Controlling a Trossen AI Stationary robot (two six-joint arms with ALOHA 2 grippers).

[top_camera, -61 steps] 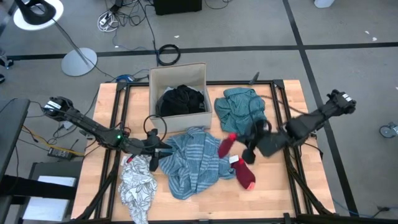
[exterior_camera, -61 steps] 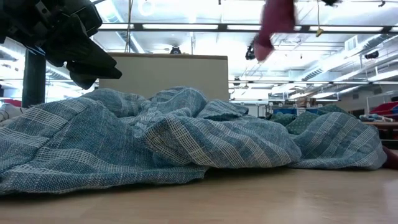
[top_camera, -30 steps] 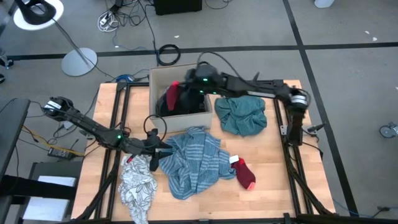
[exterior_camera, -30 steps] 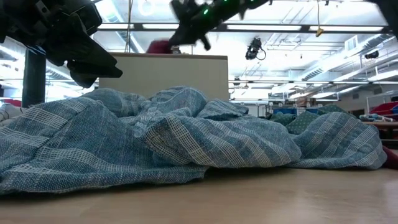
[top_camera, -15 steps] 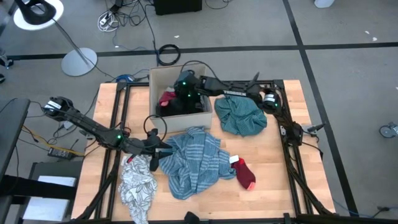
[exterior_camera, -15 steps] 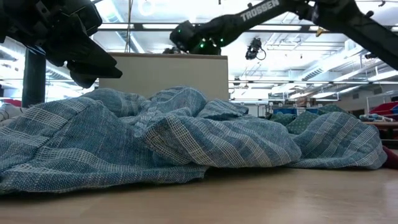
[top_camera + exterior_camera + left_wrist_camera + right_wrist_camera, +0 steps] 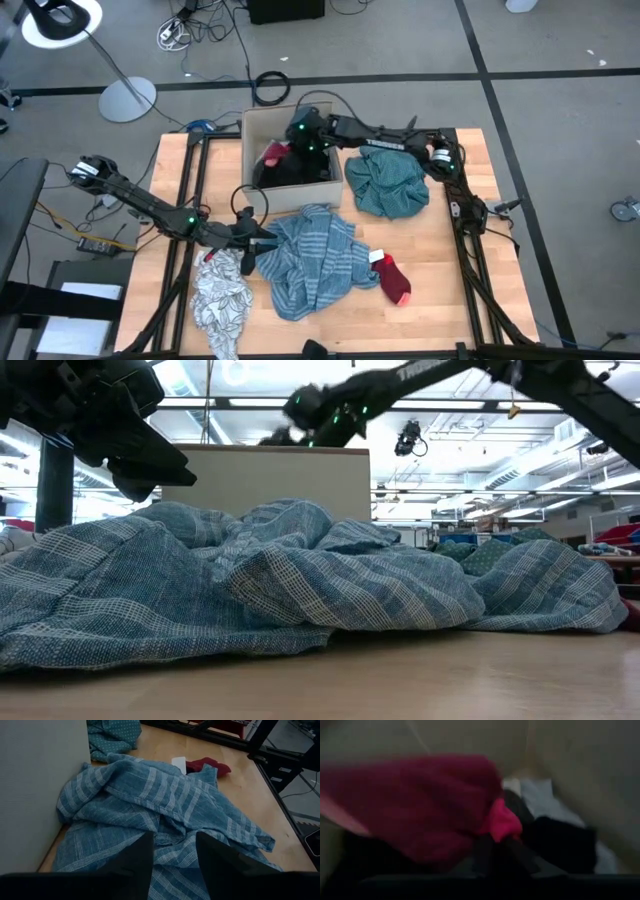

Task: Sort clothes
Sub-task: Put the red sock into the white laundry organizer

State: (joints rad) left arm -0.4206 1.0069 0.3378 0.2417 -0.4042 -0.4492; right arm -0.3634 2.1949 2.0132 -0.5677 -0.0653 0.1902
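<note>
Two red fabric socks: one (image 7: 393,279) flat on the wooden table (image 7: 450,300), one (image 7: 273,152) inside the tan cardboard box (image 7: 262,121) upon black clothing (image 7: 295,170). Right gripper (image 7: 296,137) over that box, opening to release the boxed sock. Left gripper (image 7: 172,850) parted, empty, above one blue-striped cloth (image 7: 310,255).

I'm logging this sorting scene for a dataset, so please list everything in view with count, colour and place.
Tan cardboard box: one, far middle of the table.
Black fabric garment: one, inside the box.
Red sock in box: one, on the black garment.
Teal dotted fabric garment: one, right of the box.
Blue-striped fabric shirt: one, table centre.
Red sock with white cuff: one, right of the striped shirt.
White-grey patterned fabric piece: one, near-left corner.
Wooden table: one, light wood.
Left tool: dark, open over the striped shirt's left edge.
Right tool: dark, over the box; grip unclear.
</note>
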